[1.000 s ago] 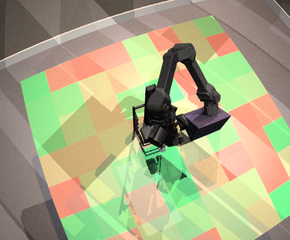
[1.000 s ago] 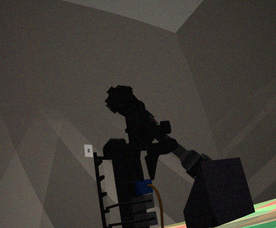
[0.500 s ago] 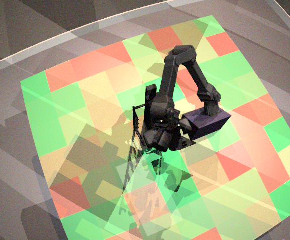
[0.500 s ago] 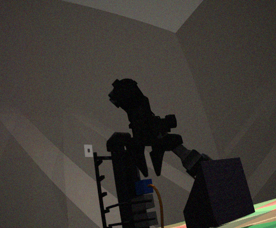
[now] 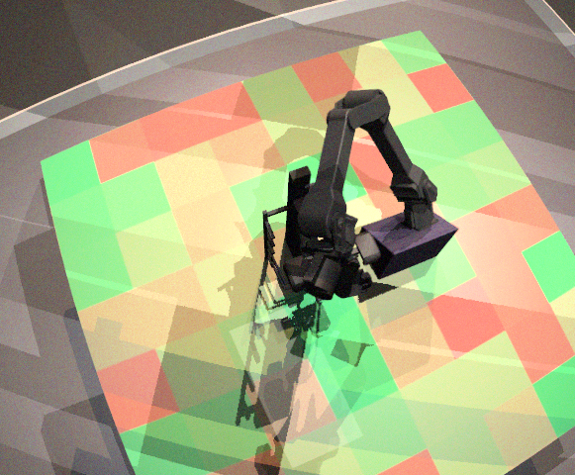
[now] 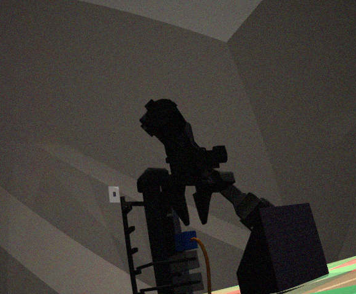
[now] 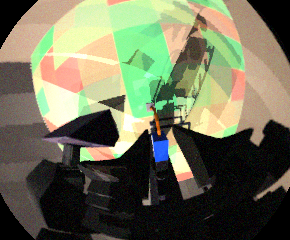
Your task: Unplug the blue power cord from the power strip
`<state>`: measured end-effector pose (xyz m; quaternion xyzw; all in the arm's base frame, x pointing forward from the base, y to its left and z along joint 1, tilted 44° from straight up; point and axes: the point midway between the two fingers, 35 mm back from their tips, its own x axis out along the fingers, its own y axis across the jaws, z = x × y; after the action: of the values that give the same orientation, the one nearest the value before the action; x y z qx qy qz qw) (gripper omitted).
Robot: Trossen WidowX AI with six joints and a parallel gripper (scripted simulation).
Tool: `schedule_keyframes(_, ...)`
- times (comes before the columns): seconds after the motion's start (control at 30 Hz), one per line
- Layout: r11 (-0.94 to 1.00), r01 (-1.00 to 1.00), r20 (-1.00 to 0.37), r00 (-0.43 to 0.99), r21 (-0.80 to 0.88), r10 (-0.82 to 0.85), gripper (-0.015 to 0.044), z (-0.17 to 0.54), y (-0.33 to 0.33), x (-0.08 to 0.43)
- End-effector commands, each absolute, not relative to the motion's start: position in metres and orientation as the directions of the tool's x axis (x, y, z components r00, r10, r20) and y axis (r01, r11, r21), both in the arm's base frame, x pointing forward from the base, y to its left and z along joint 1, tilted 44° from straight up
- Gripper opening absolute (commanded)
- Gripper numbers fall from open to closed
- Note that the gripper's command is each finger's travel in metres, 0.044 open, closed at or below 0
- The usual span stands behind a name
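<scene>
On the checkered table (image 5: 139, 215), near its middle, the blue plug (image 6: 185, 240) sits in the upright power strip (image 6: 159, 228) with its orange cord (image 6: 204, 262) drooping, the hand (image 6: 193, 209) just above, fingers apart, holding nothing, dark block (image 6: 282, 250) beside.
</scene>
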<state>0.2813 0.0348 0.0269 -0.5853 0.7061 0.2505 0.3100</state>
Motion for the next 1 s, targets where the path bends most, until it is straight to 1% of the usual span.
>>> schedule_keyframes(0.0,0.195,-0.981,-0.734,-0.123,-0.013,-0.668,0.016,0.031,0.033,0.281)
schedule_keyframes(0.97,0.195,-0.981,-0.732,-0.124,-0.013,-0.67,0.016,0.057,0.005,0.275)
